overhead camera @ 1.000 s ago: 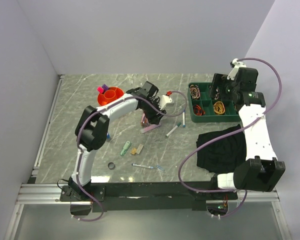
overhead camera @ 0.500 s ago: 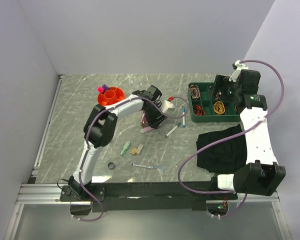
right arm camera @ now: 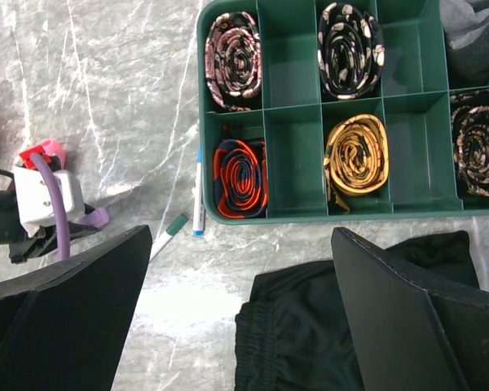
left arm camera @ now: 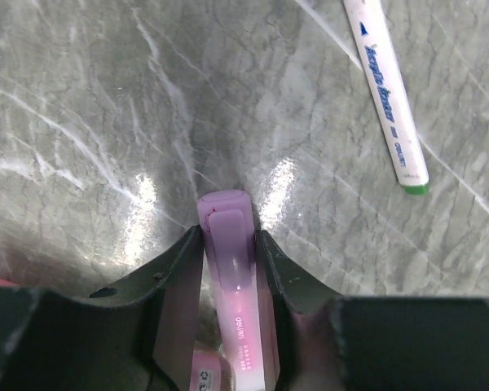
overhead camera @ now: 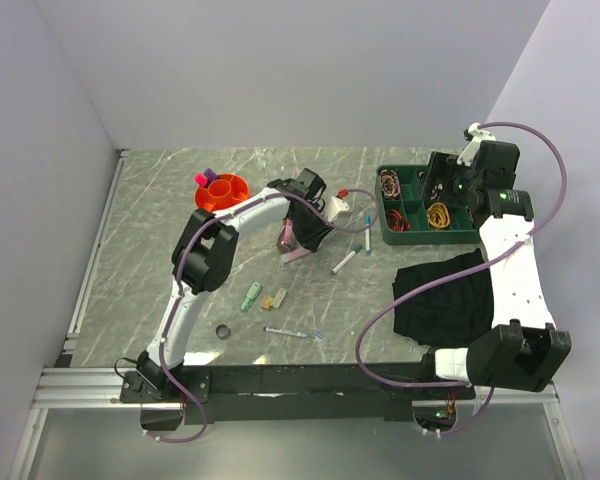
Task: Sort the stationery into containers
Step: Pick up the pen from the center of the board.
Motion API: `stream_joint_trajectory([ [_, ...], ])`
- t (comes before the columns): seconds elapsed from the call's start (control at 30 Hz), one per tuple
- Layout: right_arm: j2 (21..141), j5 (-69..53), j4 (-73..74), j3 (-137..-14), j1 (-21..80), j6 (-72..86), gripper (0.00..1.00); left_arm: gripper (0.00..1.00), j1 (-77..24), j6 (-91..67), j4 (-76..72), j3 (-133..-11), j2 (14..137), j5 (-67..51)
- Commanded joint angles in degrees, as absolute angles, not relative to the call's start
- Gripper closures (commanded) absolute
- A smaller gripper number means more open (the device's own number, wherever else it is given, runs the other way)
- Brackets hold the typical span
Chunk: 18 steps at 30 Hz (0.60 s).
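Note:
My left gripper (left arm camera: 229, 244) is closing on the pink tube (left arm camera: 231, 269), whose tip rests on the marble table; in the top view the pink tube (overhead camera: 298, 256) lies under the gripper (overhead camera: 302, 240). The orange pot (overhead camera: 221, 191) stands at the back left with pink- and purple-capped markers (overhead camera: 206, 178) in it. Two thin white pens (overhead camera: 346, 262) lie to the right; one shows in the left wrist view (left arm camera: 387, 90). A green clip (overhead camera: 251, 296), a yellow eraser (overhead camera: 274, 298) and another thin pen (overhead camera: 292, 333) lie nearer. My right gripper (right arm camera: 244, 269) is open and empty above the green divided tray.
A green divided tray (overhead camera: 422, 236) holds coloured coiled bands (right arm camera: 240, 177) at the back right. The black cloth (overhead camera: 440, 295) lies in front of it. A small black ring (overhead camera: 222, 331) sits near the front. Grey walls close the back and both sides.
My left gripper has shifted slightly and settled over the pink tube, closing on it. The right arm has barely moved.

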<state>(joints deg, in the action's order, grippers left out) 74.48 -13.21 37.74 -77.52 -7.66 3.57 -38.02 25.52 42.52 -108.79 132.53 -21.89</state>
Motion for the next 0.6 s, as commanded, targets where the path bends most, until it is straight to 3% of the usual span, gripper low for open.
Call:
stream_joint_trajectory([
  [0.0,73.30,-13.18,36.83,-77.34,-8.17,3.78,0.00,0.67,-39.37,22.06,41.67,-103.72,132.98,-19.79],
  [0.13,73.04,-13.18,36.74,-76.82,-8.17,3.60,0.00,0.70,-40.25,19.61,39.37,-99.06,131.40,-17.14],
  [0.3,73.30,-13.27,36.74,-77.08,-8.17,3.52,0.00,0.65,-40.87,16.88,40.00,-97.39,131.57,-15.65],
  [0.43,73.21,-13.27,36.56,-76.82,-8.17,3.60,0.00,0.98,-41.04,14.77,38.32,-95.71,131.05,-15.20],
  [0.57,73.04,-12.92,37.26,-77.78,-8.17,3.17,0.00,0.99,-40.96,13.71,38.15,-97.99,126.93,-19.50],
])
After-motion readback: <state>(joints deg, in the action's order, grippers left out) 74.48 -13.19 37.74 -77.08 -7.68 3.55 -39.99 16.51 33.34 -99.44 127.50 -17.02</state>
